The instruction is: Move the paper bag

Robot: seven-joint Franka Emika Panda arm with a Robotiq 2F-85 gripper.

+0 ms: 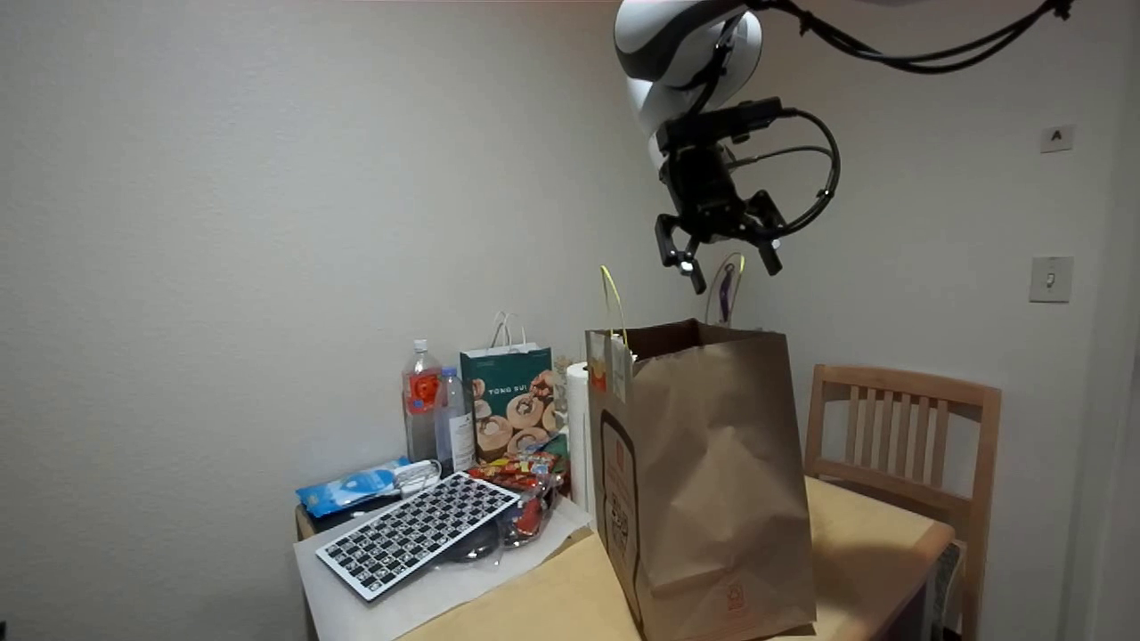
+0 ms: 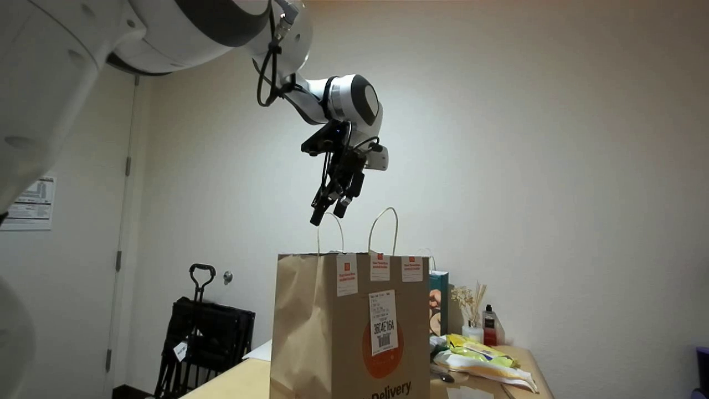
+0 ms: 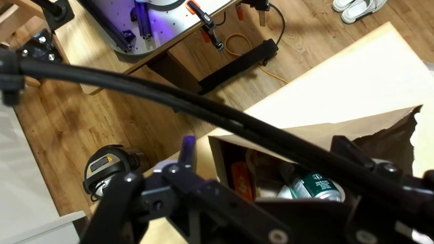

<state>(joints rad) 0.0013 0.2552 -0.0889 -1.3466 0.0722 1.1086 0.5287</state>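
– Where's the paper bag, and what's the gripper doing?

– The bag stands upright on the table, near its corner by the wooden chair. The gripper hangs over the bag's mouth, fingers spread wide, pinching nothing; one handle rises close by the tips, though I can't tell if they touch

– Heavy, would you say?

– Moderately, I'd guess: the wrist view shows a green can and a red packet inside, so weight should sit low and could swing. The walls look soft and creased; squeezed across, they'd probably buckle

– So where would you take hold?

– By the handles, both loops together if the jaws can gather them; thin, but likely made for the load. Failing that, one finger inside the rim and one outside, away from the ragged stretch seen in the wrist view, since a tear could run from there
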